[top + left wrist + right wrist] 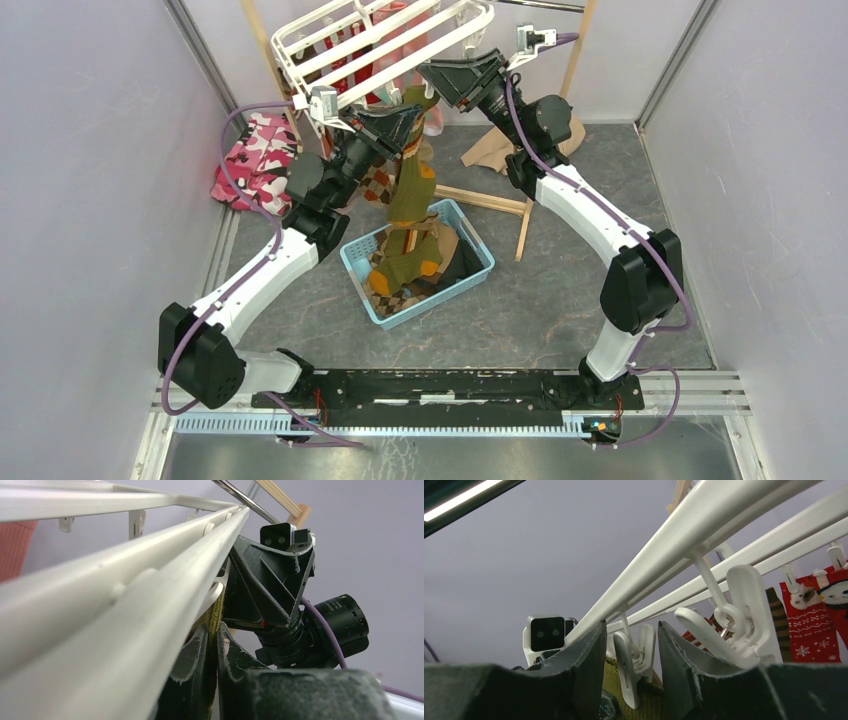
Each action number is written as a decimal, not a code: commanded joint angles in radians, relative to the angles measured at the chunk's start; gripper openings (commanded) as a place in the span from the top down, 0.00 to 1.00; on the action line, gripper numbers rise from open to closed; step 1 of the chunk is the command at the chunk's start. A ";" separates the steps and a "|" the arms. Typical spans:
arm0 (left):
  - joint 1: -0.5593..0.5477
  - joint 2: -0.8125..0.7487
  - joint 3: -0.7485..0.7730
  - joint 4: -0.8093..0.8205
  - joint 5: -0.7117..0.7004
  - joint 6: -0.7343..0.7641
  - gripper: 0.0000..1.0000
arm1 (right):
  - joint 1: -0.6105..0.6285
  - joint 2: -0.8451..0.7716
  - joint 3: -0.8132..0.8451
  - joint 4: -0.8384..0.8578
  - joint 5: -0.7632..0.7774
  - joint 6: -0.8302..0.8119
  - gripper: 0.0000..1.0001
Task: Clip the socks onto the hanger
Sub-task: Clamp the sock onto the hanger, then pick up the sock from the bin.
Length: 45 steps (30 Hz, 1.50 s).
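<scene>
**Q:** What bounds the working space?
**A:** Plain walls stand along the left and right edges of the tabletop [560, 300]. Bare grey surface lies to the right of the basket, and between the basket and the arm bases. A wooden rack [480, 200] stands toward the far right.

**Q:** Where are the large items?
**A:** The hanger [380, 40] hangs over the far edge, with its bars running from near left to far right. The blue basket [470, 279] sits at the centre of the tabletop and has socks in it.

**Q:** Which way does the olive sock point?
**A:** The olive sock [412, 190] hangs with its long axis upright. Its cuff is at the hanger, and its foot and orange heel hang above the far edge of the basket.

**Q:** And the claws?
**A:** The left claw [214, 630] is pinched on the edge of the cuff, just under a bar. The right claw [631, 625] stands open. Its fingers [589, 660] sit either side of a white clip [625, 670] without touching it. The clip's lower end meets the olive cuff. The two claws face each other across the cuff.
</scene>
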 commanded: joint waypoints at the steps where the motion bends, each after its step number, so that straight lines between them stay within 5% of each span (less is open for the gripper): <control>1: 0.005 0.004 0.028 0.001 -0.010 -0.044 0.82 | -0.003 -0.031 -0.010 0.057 -0.011 0.004 0.50; 15: 0.006 -0.129 -0.028 -0.135 -0.050 0.047 0.34 | -0.008 -0.187 -0.135 -0.084 0.001 -0.172 0.11; 29: 0.006 -0.413 -0.092 -0.525 0.083 0.172 0.01 | -0.011 -0.422 -0.333 -0.307 -0.003 -0.412 0.02; 45: 0.006 -0.789 -0.501 -0.799 0.105 -0.085 0.05 | -0.012 -0.790 -0.653 -0.708 0.015 -0.799 0.02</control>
